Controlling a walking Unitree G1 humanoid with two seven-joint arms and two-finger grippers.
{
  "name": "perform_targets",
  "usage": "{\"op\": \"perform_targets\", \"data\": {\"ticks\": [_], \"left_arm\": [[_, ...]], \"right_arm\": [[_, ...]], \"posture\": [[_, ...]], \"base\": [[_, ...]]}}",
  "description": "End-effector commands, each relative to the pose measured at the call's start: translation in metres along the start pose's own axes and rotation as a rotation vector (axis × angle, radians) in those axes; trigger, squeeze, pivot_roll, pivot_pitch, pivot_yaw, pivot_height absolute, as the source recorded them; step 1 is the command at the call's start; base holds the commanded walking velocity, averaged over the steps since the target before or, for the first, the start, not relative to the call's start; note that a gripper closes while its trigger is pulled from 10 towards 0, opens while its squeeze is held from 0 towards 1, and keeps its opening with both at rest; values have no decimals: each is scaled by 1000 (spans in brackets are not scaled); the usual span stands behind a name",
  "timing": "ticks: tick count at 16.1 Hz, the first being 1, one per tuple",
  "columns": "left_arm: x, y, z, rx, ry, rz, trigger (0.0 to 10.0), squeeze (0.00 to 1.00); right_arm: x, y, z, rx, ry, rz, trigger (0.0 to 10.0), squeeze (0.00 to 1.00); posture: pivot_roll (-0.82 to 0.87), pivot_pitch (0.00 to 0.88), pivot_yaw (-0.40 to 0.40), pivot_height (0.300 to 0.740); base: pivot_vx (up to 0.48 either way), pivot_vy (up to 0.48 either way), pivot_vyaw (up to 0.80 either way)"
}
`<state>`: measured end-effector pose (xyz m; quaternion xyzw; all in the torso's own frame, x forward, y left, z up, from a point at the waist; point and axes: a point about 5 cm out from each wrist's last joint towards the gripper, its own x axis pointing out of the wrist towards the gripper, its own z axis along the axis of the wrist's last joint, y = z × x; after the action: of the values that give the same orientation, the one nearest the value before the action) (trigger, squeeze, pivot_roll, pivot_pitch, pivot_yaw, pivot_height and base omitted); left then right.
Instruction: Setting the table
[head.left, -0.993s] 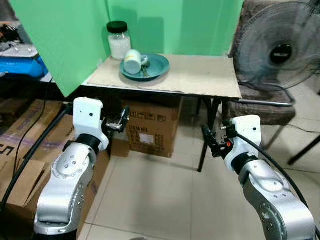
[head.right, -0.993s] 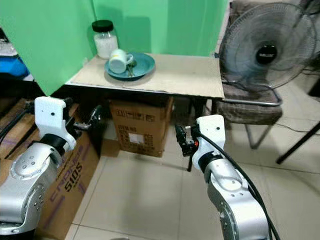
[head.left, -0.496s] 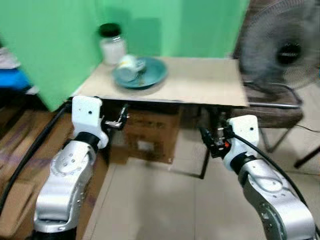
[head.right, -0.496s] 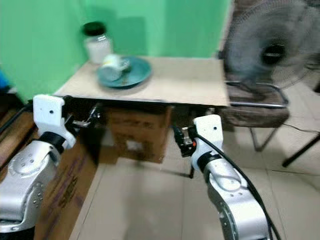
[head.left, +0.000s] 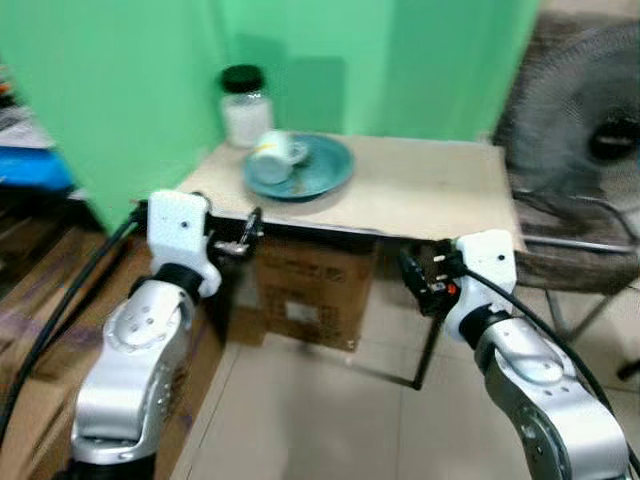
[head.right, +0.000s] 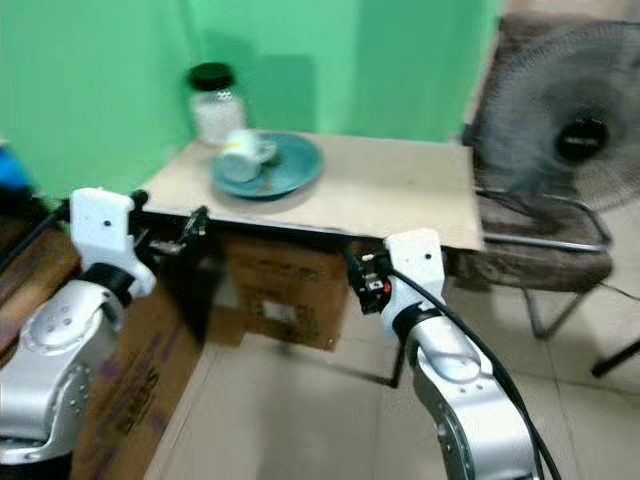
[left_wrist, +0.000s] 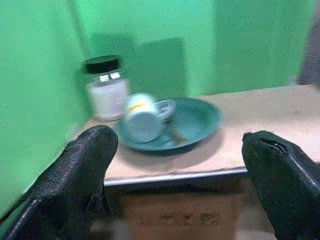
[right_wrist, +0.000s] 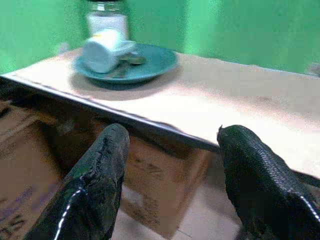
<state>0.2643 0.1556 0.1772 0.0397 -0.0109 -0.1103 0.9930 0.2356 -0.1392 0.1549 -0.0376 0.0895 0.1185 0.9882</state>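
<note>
A small table with a pale beige top (head.left: 420, 190) is seen ahead, set against a green backdrop (head.left: 120, 80). A round teal plate (head.left: 325, 172) rests on the far left part of the tabletop. A pale mint-green ceramic cup (head.left: 270, 158) is laid on its side on that plate, its handle turned to the right, and a small metal spoon (left_wrist: 176, 135) lies on the plate just beside it. A clear glass jar with a black lid and white contents (head.left: 243, 105) stands upright just behind the plate, at the far left corner of the table.

A brown cardboard box (head.left: 310, 295) is placed on the tiled floor (head.left: 300, 420) under the table. A grey electric fan (head.right: 560, 140) is seen to the right, above a chair with a dark padded seat (head.right: 545, 262).

The left gripper (left_wrist: 186, 185) is held higher than and in front of the table's near left edge, its two black fingers spread wide apart with nothing between them. The right gripper (right_wrist: 172, 185) is held in front of the near edge further right, its fingers likewise spread and empty. Both head views are slightly blurred.
</note>
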Motion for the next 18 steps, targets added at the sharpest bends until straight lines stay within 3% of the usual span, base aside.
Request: {"op": "perform_targets", "data": {"ticks": [1, 18], "left_arm": [[0, 0, 2, 8, -7, -11, 10000, 0], [1, -1, 4, 13, -12, -30, 10000, 0]], "right_arm": [[0, -2, 4, -3, -22, -14, 10000, 0], [1, -2, 5, 0, -32, -16, 10000, 0]], "posture": [[54, 0, 54, 740], [56, 0, 54, 740]], "base": [[349, 0, 0], [349, 0, 0]]}}
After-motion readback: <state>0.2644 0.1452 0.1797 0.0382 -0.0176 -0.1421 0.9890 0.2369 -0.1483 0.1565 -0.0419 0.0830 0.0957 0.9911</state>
